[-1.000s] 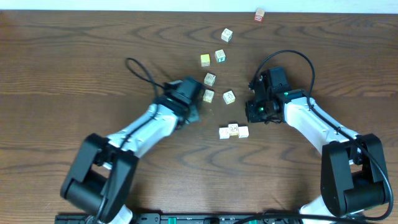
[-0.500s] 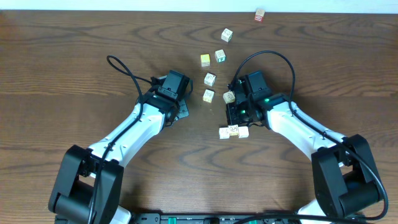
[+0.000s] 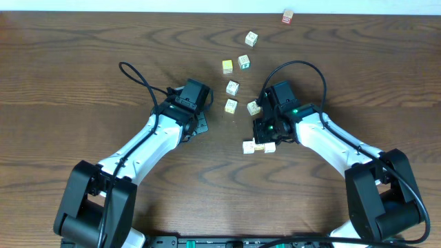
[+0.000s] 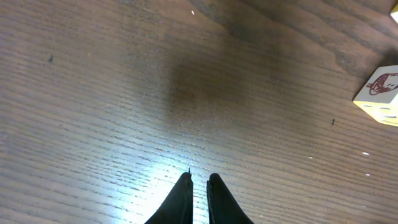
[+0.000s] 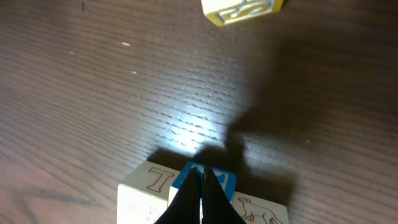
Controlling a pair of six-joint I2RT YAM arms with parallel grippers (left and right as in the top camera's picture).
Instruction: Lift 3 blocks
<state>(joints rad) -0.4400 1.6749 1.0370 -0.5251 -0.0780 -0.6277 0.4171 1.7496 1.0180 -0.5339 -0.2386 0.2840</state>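
Overhead, I see a dark wood-grain table [image 3: 83,62] with a pale strip [image 3: 207,5] along its far edge; three blocks [image 3: 258,146] sit in a row near the middle. Left wrist — left gripper [image 4: 199,186] pinched together over bare, glare-lit wood. Right wrist — right gripper [image 5: 200,186] closed, its tips over the middle block.

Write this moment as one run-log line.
left gripper: shut, empty, over table | right gripper: shut, tips over blocks | lift: not begun
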